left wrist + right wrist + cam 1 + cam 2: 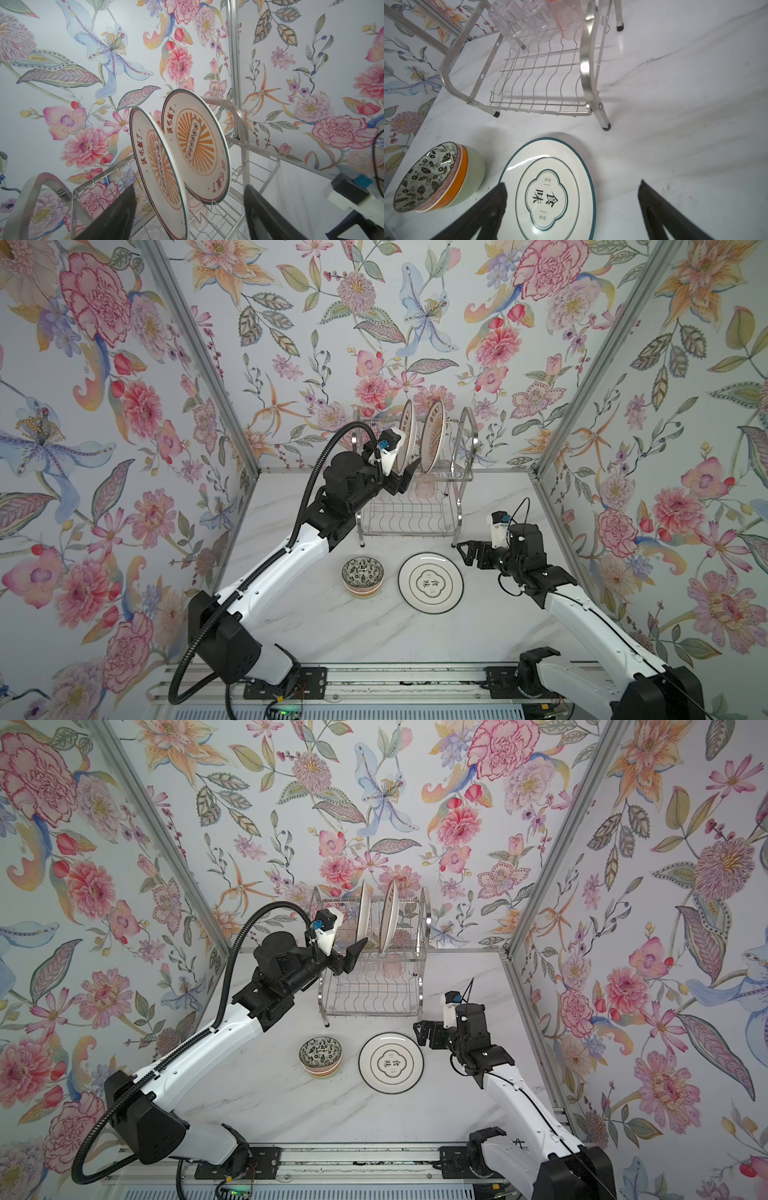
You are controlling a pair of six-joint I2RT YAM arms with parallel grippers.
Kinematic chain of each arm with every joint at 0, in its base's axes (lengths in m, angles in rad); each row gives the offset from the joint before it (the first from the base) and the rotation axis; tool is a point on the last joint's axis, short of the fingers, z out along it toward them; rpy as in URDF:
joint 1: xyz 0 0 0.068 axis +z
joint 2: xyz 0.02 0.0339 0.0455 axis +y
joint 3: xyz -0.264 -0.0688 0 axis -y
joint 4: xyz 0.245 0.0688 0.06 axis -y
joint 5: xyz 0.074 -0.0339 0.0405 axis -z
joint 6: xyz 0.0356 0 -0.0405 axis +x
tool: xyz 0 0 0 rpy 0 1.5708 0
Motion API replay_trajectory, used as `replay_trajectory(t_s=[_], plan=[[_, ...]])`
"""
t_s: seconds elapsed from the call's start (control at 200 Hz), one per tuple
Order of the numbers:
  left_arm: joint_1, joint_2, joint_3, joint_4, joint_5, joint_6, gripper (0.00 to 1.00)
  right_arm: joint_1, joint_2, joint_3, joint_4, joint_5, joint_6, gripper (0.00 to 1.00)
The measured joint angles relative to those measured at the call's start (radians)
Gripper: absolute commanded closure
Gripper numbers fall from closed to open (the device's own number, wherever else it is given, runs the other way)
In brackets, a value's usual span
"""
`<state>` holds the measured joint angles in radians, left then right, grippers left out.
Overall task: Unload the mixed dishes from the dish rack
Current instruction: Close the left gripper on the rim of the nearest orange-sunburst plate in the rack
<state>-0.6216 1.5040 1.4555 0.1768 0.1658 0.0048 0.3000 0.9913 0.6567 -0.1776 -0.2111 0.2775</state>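
Clearly the unloading is only partway done. In both top views the rack (pixel 409 533) stands at centre frame. Two sunburst plates (pixel 432 435) stand upright in its top-tier slots, which keep them on edge so a gripper can take a rim from the side. The left gripper (pixel 405 477) is up there. In the left wrist view its jaws stand fairly wide astride the near plate (pixel 160 166) and are not visibly pinching it; closing on that rim looks like the step in hand. Cups (pixel 517 18), one pink, sit at the back of the lower shelf. Lower in the frame, nested bowls (pixel 363 576) and a flat plate (pixel 430 583) lie side by side on the table (pixel 332 626), probably grouped to save room. The right gripper (pixel 466 551) hovers just right of that flat plate, jaws wide and empty.
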Motion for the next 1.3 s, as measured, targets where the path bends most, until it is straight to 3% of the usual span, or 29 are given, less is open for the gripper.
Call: replay_trajectory(t_s=[0.315,0.555,0.796,1.296], plan=[[0.021,0.174,0.114,-0.012,-0.054,-0.045,0.3,0.133,-0.134,0.003,0.101,0.151,-0.105,0.01],[0.021,0.194,0.125,0.007,-0.077,-0.132,0.42,0.149,-0.134,0.003,0.166,0.178,-0.122,0.01],[0.021,0.194,0.125,0.043,-0.076,-0.21,0.61,0.149,-0.125,0.003,0.198,0.166,-0.136,0.01],[0.021,0.221,0.122,0.09,-0.075,-0.291,0.63,0.149,-0.135,-0.008,0.28,0.114,-0.159,0.01]])
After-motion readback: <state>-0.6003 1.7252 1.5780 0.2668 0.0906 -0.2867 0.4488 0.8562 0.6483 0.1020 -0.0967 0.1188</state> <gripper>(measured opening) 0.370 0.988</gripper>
